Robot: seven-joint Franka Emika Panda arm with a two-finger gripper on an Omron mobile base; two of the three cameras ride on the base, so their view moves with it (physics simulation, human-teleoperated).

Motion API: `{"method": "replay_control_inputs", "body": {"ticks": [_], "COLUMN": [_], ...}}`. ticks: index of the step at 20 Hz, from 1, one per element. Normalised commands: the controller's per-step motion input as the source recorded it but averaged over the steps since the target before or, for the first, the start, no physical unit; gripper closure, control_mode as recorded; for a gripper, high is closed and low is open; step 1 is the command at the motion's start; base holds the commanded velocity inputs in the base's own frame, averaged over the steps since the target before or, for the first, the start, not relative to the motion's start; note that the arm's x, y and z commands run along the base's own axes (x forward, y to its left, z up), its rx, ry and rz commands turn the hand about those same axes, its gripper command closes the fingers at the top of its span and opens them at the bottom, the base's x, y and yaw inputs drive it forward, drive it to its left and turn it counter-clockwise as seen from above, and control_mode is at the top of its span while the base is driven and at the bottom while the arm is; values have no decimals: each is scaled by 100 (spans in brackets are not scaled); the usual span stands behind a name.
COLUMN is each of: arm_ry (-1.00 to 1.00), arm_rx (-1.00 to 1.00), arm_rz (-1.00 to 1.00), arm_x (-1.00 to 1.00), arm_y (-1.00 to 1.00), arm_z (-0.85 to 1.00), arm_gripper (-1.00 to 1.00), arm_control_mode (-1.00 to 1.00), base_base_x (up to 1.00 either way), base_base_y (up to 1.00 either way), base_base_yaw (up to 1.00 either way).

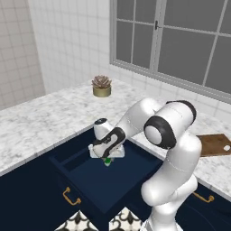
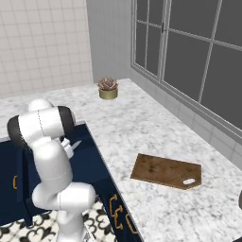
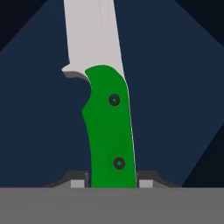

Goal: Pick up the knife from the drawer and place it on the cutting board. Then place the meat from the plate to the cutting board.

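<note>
The marble tabletop (image 2: 142, 127) ran along the window wall, with the navy drawer (image 1: 97, 178) pulled out below its front edge. The dark-brown cutting board (image 2: 165, 171) lay flat on the tabletop, well apart from the drawer and off to the arm's right; a small potted succulent (image 1: 101, 85) stood near the far wall. The plate and the meat could not be made out.

The arm was bent down over the open drawer, and the claw (image 1: 107, 155) sat low inside it. In the left base view a speck of green showed just beneath the claw. The hand view gave the knife (image 3: 109, 127) directly between the two finger tips (image 3: 78, 183), its green handle bracketed on both sides and the pale blade running straight away from the claw, so the long axis lay across the claw's own line of sight. The claw appeared narrowed onto the handle (contact on both flanks looked firm, though the pads were largely hidden).

Judgement: the grasp was made; whether the knife had left the drawer floor could not be told. The coming move called for a lift out of the drawer, then a carry rightward to the board.
</note>
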Motion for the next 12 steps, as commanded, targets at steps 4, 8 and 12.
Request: {"method": "replay_control_inputs", "body": {"ticks": [4, 8, 12], "arm_ry": [3, -23, -40], "arm_rx": [0, 0, 0], "arm_rz": [-12, -36, -34], "arm_x": [-46, -56, -71], "arm_y": [-5, -33, -18], "arm_z": [56, 47, 94], "arm_gripper": [100, 100, 100], "arm_control_mode": [-100, -100, -100], "base_base_x": [0, 0, 0], "base_base_y": [0, 0, 0], "base_base_yaw": [0, 0, 0]}}
